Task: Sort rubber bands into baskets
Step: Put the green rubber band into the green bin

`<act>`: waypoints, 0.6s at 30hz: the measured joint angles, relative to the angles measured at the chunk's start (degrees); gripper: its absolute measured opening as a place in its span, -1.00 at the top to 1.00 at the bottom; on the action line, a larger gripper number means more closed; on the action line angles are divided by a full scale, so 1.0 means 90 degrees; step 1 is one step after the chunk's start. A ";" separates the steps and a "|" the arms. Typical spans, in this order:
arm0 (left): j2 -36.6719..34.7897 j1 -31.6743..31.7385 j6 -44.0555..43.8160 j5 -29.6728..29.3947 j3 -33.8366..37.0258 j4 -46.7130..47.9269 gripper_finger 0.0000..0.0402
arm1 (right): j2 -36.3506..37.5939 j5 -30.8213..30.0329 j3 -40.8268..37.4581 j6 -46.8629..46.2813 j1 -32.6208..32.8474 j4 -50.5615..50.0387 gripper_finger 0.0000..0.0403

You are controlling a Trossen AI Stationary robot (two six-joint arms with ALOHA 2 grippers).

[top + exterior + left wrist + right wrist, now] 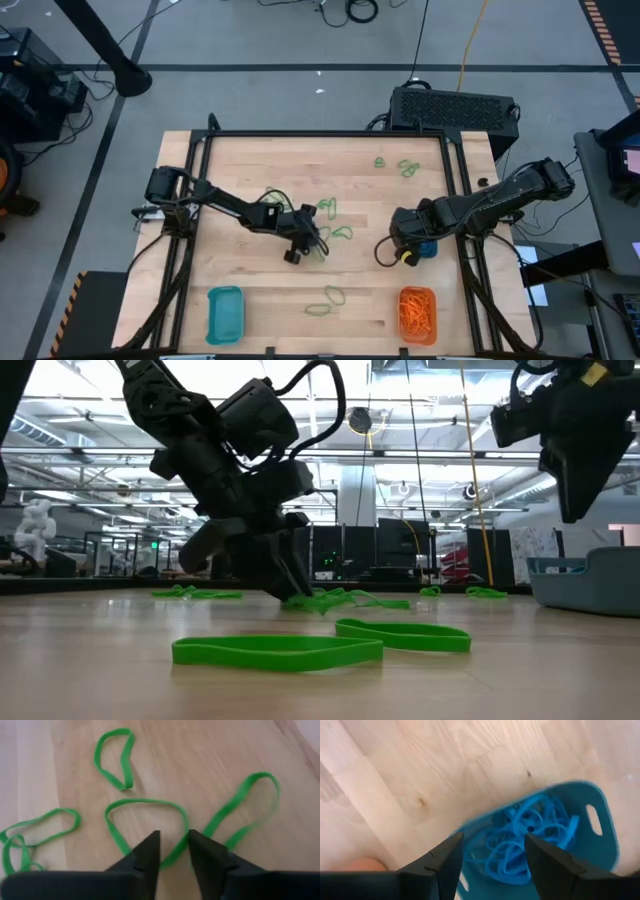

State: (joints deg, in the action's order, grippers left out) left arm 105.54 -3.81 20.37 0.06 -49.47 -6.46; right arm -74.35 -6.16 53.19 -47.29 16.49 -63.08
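A: Any writing you can make out on the pale wooden table top or on the low-walled teal plastic basket?

B: None. No label, brand, number or sign can be read on either.

A: And the black box with the perforated top behind the table?

B: Its surface shows no legible marking.

Green rubber bands behind the left tool and beside it.
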 joint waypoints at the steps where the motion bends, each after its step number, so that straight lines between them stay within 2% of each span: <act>1: 0.0000 -0.0001 -0.0007 0.0023 0.0000 0.0024 0.54 | 0.0000 -0.0009 0.0000 0.0000 0.0000 0.0086 0.00; 5: -0.0076 -0.0018 -0.0057 0.0032 0.0017 0.0117 0.93 | 0.0000 -0.0008 0.0000 0.0093 0.0000 0.0790 0.00; 11: -0.0574 -0.0205 -0.0064 0.0010 0.0022 0.0069 0.98 | -0.0001 -0.0059 0.0000 0.1048 0.0000 0.2778 0.00; 18: -0.1479 -0.0464 -0.0366 0.0047 0.0022 0.0376 0.99 | -0.0475 -0.0941 0.0000 0.2729 -0.0041 0.5125 0.00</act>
State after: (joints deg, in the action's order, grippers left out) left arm 92.23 -7.98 17.07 0.48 -49.28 -3.08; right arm -78.62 -14.63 53.19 -22.73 16.12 -16.95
